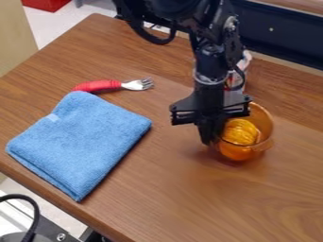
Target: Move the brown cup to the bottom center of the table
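Brown cup (262, 125) has its rim right at the fingers (208, 134).

Tool (211, 137) at brown cup (265, 119), yellow object (240, 131) inside, blue cloth (79, 142), red-handled fork (104, 85), wooden table (189, 198)
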### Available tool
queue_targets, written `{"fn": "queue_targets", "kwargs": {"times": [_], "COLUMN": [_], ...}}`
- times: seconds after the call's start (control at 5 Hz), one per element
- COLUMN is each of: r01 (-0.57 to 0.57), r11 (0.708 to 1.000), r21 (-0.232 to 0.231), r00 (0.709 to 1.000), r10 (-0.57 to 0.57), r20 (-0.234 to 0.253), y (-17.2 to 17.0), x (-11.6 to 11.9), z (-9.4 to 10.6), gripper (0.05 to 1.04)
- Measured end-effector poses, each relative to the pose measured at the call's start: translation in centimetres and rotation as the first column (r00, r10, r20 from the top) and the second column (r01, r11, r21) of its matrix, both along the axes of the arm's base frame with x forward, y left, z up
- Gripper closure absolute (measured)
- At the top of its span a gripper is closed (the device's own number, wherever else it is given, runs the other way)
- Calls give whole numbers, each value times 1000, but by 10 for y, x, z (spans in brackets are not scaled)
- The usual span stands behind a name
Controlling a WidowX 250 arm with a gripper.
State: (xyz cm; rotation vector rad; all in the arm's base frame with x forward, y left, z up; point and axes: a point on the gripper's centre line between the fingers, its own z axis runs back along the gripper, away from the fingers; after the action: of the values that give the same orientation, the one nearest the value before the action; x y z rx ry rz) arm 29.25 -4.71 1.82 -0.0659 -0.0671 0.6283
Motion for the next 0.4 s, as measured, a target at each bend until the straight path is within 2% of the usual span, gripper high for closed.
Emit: {"fn": "queue_targets", "kwargs": {"times": [0.2, 0.4], "r01": [33, 68], "r11": [999, 997], "r21": [-25, -30], "r00": [999, 998], "r10": [-33, -68], "r20": [6, 17], "y": [0, 4], "x": [-4, -18], "z": [11, 20], "gripper": [1022, 1022]}}
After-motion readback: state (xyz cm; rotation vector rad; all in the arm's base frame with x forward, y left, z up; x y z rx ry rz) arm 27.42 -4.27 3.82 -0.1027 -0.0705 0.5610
